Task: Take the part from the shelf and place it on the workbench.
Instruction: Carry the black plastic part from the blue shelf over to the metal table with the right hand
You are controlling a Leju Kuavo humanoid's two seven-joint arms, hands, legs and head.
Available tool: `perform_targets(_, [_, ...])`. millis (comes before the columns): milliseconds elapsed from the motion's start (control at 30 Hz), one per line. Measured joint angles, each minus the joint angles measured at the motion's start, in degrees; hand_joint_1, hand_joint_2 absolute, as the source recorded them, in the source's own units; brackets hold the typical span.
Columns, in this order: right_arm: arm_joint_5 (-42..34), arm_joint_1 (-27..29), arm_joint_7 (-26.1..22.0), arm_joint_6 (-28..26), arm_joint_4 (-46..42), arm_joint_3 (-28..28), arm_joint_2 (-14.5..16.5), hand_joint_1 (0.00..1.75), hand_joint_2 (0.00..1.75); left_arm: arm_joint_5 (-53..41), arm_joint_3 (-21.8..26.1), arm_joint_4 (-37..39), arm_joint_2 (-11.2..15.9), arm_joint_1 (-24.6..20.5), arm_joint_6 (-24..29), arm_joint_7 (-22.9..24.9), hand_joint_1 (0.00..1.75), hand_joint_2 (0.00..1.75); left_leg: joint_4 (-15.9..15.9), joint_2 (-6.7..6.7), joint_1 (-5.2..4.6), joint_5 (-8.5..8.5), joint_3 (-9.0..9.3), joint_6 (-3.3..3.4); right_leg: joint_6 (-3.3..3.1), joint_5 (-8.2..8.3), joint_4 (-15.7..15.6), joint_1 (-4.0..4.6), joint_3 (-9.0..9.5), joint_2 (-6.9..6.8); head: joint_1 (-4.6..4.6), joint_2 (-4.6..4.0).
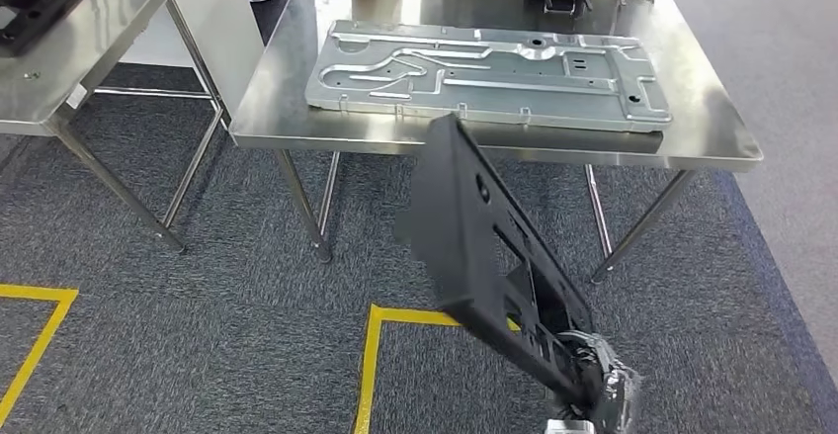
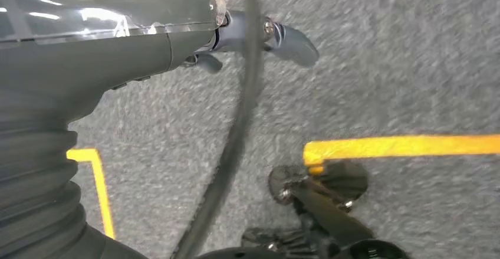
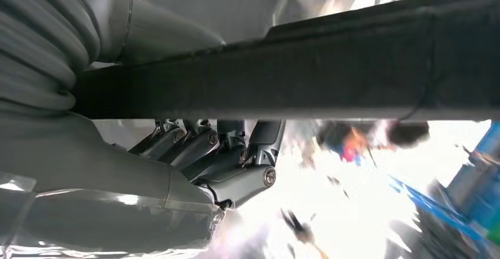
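part (image 1: 474, 246): I judge it stiff, long, light; tip-heavy | right robot hand (image 3: 224, 158) clasps its lower edge; left robot hand (image 2: 259, 41) loose, empty | bench (image 1: 296, 108) ahead

workshop | steel workbench (image 1: 296, 108) | stamped metal panel (image 1: 484, 73) | yellow floor tape (image 1: 371, 355)

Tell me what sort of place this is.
Probably a factory or assembly workshop: a stamped metal panel lies on a steel workbench, yellow floor tape marks off zones on grey carpet, and the right robot hand holds a black part.
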Motion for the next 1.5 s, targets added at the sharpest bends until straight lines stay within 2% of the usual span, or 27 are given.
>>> perform_targets(67, [9.07, -1.13, 0.00, -1.18, -1.54, -2.68, 0.42, 1.75, 1.75, -0.50, -0.20, 0.00, 0.03, -0.30, -0.09, -0.01, 0.00, 1.75, -1.52, -0.05, 0.29, -0.61, 1.95, 0.67, 0.53, 2.23, 6.56, -0.05, -4.19, -0.50, 0.01, 0.00])
perform_targets(100, [14.18, -1.73, -0.59, -1.34, -2.35, -4.65, 0.99, 1.75, 1.75, -0.76, -0.33, 0.00, 0.05, -0.33, -0.15, 0.01, 0.00, 1.75, -2.24, -0.01, 0.39, -1.02, 3.05, 0.88, 0.74, 2.15, 9.93, -0.15, -6.97, -0.76, 0.01, 0.00])
perform_targets(167, [24.36, -3.13, -2.19, -1.47, -3.88, -9.64, 2.74, 1.75, 1.75, -1.32, -0.69, 0.00, 0.09, -0.37, -0.27, 0.10, 0.00, 1.75, -3.33, -0.07, 0.46, -2.17, 5.39, 0.95, 1.16, -1.12, 13.82, -0.42, -12.15, -0.99, 0.00, 0.00])
perform_targets(233, [32.09, -4.52, -2.96, -1.49, -4.92, -14.70, 4.20, 1.75, 1.75, -1.73, -1.11, 0.00, 0.09, -0.38, -0.49, 0.28, 0.00, 1.75, -3.93, -0.32, 0.56, -3.68, 7.90, 0.77, 1.44, -4.30, 13.06, -0.63, -15.27, -1.18, 0.01, 0.00])
perform_targets(267, [34.38, -5.01, -2.93, -1.49, -5.15, -16.70, 4.55, 1.75, 1.75, -1.86, -1.25, 0.01, 0.09, -0.38, -0.63, 0.37, 0.00, 1.75, -4.05, -0.48, 0.64, -4.58, 9.18, 0.65, 1.44, -3.92, 11.00, -0.65, -15.93, -1.29, 0.01, 0.00])
perform_targets(300, [36.02, -5.38, -2.65, -1.49, -5.25, -18.41, 4.75, 1.75, 1.75, -1.96, -1.34, 0.02, 0.09, -0.35, -0.74, 0.43, 0.00, 1.75, -4.13, -0.59, 0.71, -5.53, 10.30, 0.52, 1.30, -1.33, 8.00, -0.61, -16.20, -1.41, 0.02, 0.00])
perform_targets(367, [38.11, -5.88, -1.96, -1.53, -5.26, -21.03, 4.98, 1.75, 1.75, -2.03, -1.45, 0.16, 0.07, -0.38, -0.89, 0.52, 0.00, 1.75, -4.22, -0.70, 0.61, -7.47, 12.31, 0.04, 0.61, 7.42, 2.26, -0.29, -16.37, -1.61, 0.00, 0.00])
perform_targets(400, [38.92, -6.08, -1.61, -1.56, -5.26, -21.96, 5.10, 1.75, 1.75, -2.04, -1.52, 0.23, 0.06, -0.43, -0.92, 0.55, 0.00, 1.75, -4.60, -0.70, 0.54, -8.25, 13.10, -0.33, 0.16, 10.68, 0.68, -0.10, -16.29, -1.62, 0.00, 0.00])
perform_targets(433, [39.58, -6.25, -1.35, -1.59, -5.32, -22.61, 5.20, 1.75, 1.75, -2.05, -1.61, 0.30, 0.06, -0.58, -0.94, 0.57, 0.00, 1.75, -4.88, -0.68, 0.44, -8.59, 13.94, -0.73, -0.30, 12.15, -0.01, 0.02, -16.10, -1.54, -0.02, 0.00])
perform_targets(500, [40.60, -6.60, -0.91, -1.62, -5.45, -23.32, 5.31, 1.75, 1.75, -2.06, -1.78, 0.31, 0.12, -0.96, -0.94, 0.58, 0.00, 1.75, -3.44, -0.60, 0.42, -7.51, 13.98, -1.45, -1.25, 11.36, -0.61, -0.02, -14.82, -1.26, -0.02, 0.00])
perform_targets(533, [40.95, -6.76, -0.68, -1.63, -5.50, -23.51, 5.31, 1.75, 1.75, -2.06, -1.84, 0.31, 0.15, -1.18, -0.93, 0.57, 0.00, 1.75, -0.72, -0.52, 0.43, -6.25, 12.83, -1.73, -1.75, 10.89, -1.15, -0.09, -13.93, -1.21, -0.02, 0.00])
perform_targets(600, [41.73, -7.07, 0.37, -1.63, -5.46, -23.71, 5.32, 1.75, 1.75, -2.07, -1.89, 0.33, 0.19, -1.44, -0.95, 0.57, 0.00, 1.75, 6.85, -0.38, 0.52, -5.48, 8.07, -2.11, -2.54, 9.80, -2.01, -0.13, -11.90, -1.21, -0.02, 0.00])
perform_targets(633, [42.30, -7.22, 1.23, -1.64, -5.38, -23.74, 5.31, 1.75, 1.75, -2.07, -1.91, 0.35, 0.19, -1.46, -0.96, 0.57, 0.00, 1.75, 10.07, -0.35, 0.52, -6.79, 5.49, -2.23, -2.79, 9.10, -2.26, -0.07, -10.91, -1.16, -0.01, 0.00])
perform_targets(700, [43.36, -7.39, 3.28, -1.64, -5.04, -23.67, 5.20, 1.75, 1.75, -2.08, -1.96, 0.37, 0.22, -1.27, -0.97, 0.60, 0.00, 1.75, 12.97, -0.35, 0.50, -11.79, 1.35, -2.22, -2.97, 7.55, -2.45, 0.06, -8.91, -0.94, -0.02, 0.00])
perform_targets(733, [43.66, -7.41, 4.24, -1.64, -4.82, -23.58, 5.09, 1.75, 1.75, -2.07, -1.99, 0.37, 0.24, -1.19, -0.98, 0.61, 0.00, 1.75, 12.49, -0.35, 0.48, -13.59, 0.08, -2.13, -2.97, 6.72, -2.46, 0.14, -7.78, -0.82, -0.02, 0.00])
perform_targets(767, [43.76, -7.44, 5.17, -1.64, -4.60, -23.43, 4.92, 1.75, 1.75, -2.05, -2.03, 0.37, 0.25, -1.11, -0.99, 0.63, 0.00, 1.75, 10.91, -0.35, 0.44, -13.89, -0.68, -1.94, -2.95, 5.85, -2.46, 0.23, -6.60, -0.73, -0.02, 0.00])
perform_targets(800, [43.73, -7.47, 5.96, -1.63, -4.37, -23.22, 4.69, 1.75, 1.75, -2.04, -2.06, 0.37, 0.26, -1.04, -1.00, 0.66, 0.00, 1.75, 8.32, -0.35, 0.35, -12.11, -1.02, -1.64, -2.91, 4.96, -2.48, 0.35, -5.41, -0.71, -0.01, 0.00])
perform_targets(900, [43.43, -7.65, 7.39, -1.62, -3.64, -22.40, 3.95, 1.75, 1.75, -2.01, -2.11, 0.39, 0.39, -0.77, -1.03, 0.76, 0.00, 1.75, 0.62, -0.62, -0.31, -1.94, -1.13, -0.20, -2.42, 2.38, -2.39, 0.67, -2.64, -0.41, 0.00, 0.00])
perform_targets(933, [43.33, -7.65, 7.63, -1.61, -3.46, -22.12, 3.70, 1.75, 1.75, -2.00, -2.13, 0.40, 0.45, -0.70, -1.03, 0.82, 0.00, 1.75, -0.47, -0.79, -0.49, -0.30, -0.90, 0.18, -2.12, 1.83, -2.16, 0.73, -1.91, -0.25, -0.01, 0.00])
perform_targets(1000, [43.09, -7.71, 8.07, -1.64, -3.27, -21.69, 3.12, 1.75, 1.75, -1.98, -2.21, 0.42, 0.45, -0.83, -1.04, 0.92, 0.00, 1.75, -1.23, -1.03, -0.46, -0.15, 0.51, 0.79, -1.49, 1.37, -1.24, 0.75, -0.90, -0.17, -0.01, 0.00])
perform_targets(1100, [42.71, -8.03, 8.47, -1.68, -3.11, -21.37, 2.26, 1.75, 1.75, -1.98, -2.32, 0.42, 0.37, -1.36, -1.10, 0.89, 0.00, 1.75, -2.24, -0.92, -0.04, -0.08, 2.88, 1.67, -0.57, 0.14, 4.27, 0.45, -3.09, -0.68, 0.00, 0.00])
perform_targets(1167, [42.63, -8.07, 8.52, -1.69, -2.90, -21.26, 1.90, 1.75, 1.75, -1.98, -2.33, 0.42, 0.39, -1.38, -1.13, 0.87, 0.00, 1.75, -2.37, -0.85, 0.04, -0.75, 3.61, 1.75, 0.31, -2.76, 10.12, -0.13, -7.60, -0.88, 0.01, 0.00])
perform_targets(1233, [42.63, -7.93, 8.53, -1.69, -2.63, -21.22, 1.60, 1.75, 1.75, -1.97, -2.34, 0.42, 0.39, -1.17, -1.14, 0.87, 0.00, 1.75, -2.37, -0.88, 0.28, -1.67, 4.41, 1.42, 1.12, -4.43, 12.66, -0.83, -11.38, -0.99, 0.00, 0.00])
perform_targets(1267, [42.63, -7.89, 8.54, -1.69, -2.54, -21.22, 1.50, 1.75, 1.75, -1.97, -2.34, 0.42, 0.38, -1.04, -1.15, 0.87, 0.00, 1.75, -2.37, -0.91, 0.50, -2.21, 4.98, 1.14, 1.48, -3.58, 11.56, -1.15, -12.13, -1.09, 0.01, 0.00])
perform_targets(1367, [42.62, -7.86, 8.55, -1.69, -2.36, -21.21, 1.22, 1.75, 1.75, -1.98, -2.36, 0.44, 0.36, -0.79, -1.19, 0.87, 0.00, 1.75, -2.34, -1.05, 1.12, -3.96, 6.97, -0.09, 2.22, 4.30, 2.75, -1.81, -11.13, -1.75, 0.02, 0.00])
perform_targets(1433, [42.62, -7.82, 8.55, -1.68, -2.16, -21.12, 1.11, 1.75, 1.75, -1.97, -2.37, 0.44, 0.38, -0.84, -1.19, 0.87, 0.00, 1.75, -2.53, -1.04, 1.10, -4.83, 7.93, -1.12, 1.57, 6.57, 0.09, -1.64, -10.66, -2.23, 0.02, 0.00])
perform_targets(1500, [42.63, -7.75, 8.59, -1.68, -2.07, -21.00, 1.04, 1.75, 1.75, -1.97, -2.38, 0.44, 0.39, -0.96, -1.19, 0.87, 0.00, 1.75, -2.26, -0.92, 1.04, -4.84, 8.48, -1.99, 0.35, 6.24, -0.04, -1.47, -10.25, -2.10, 0.01, 0.00])
